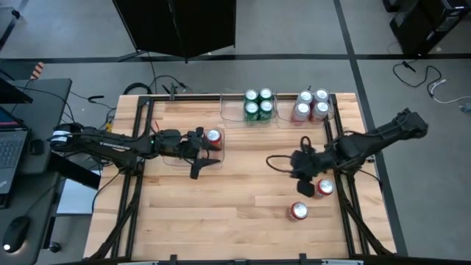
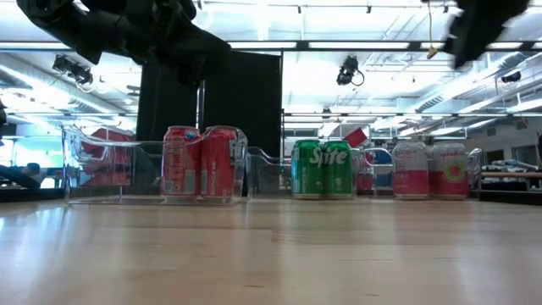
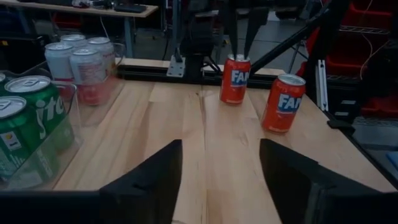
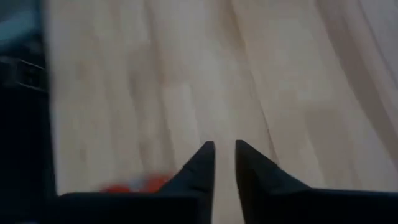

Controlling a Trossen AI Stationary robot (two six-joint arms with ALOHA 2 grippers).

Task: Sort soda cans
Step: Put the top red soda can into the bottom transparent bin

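Note:
A red soda can (image 1: pixel 213 138) stands in the clear bin (image 1: pixel 168 156) at the table's left; the low view shows two red cans (image 2: pixel 201 162) there. My left gripper (image 1: pixel 200 154) hovers over that bin, open, with nothing between its fingers (image 3: pixel 221 146). Green cans (image 1: pixel 258 105) and silver-white cans with red (image 1: pixel 312 105) fill two bins at the far edge. Two red cans (image 1: pixel 324 188) (image 1: pixel 299 211) stand free on the table near the right. My right gripper (image 1: pixel 305 175) hangs above the table just left of them, fingertips (image 4: pixel 225 152) a narrow gap apart, holding nothing.
A dark frame rail (image 1: pixel 346 213) runs along the table's right side close to the free cans. A black cable loop (image 1: pixel 276 162) lies beside the right gripper. Bare wood (image 1: pixel 221 213) spreads over the table's near half. A laptop (image 1: pixel 11 151) sits off the table's left.

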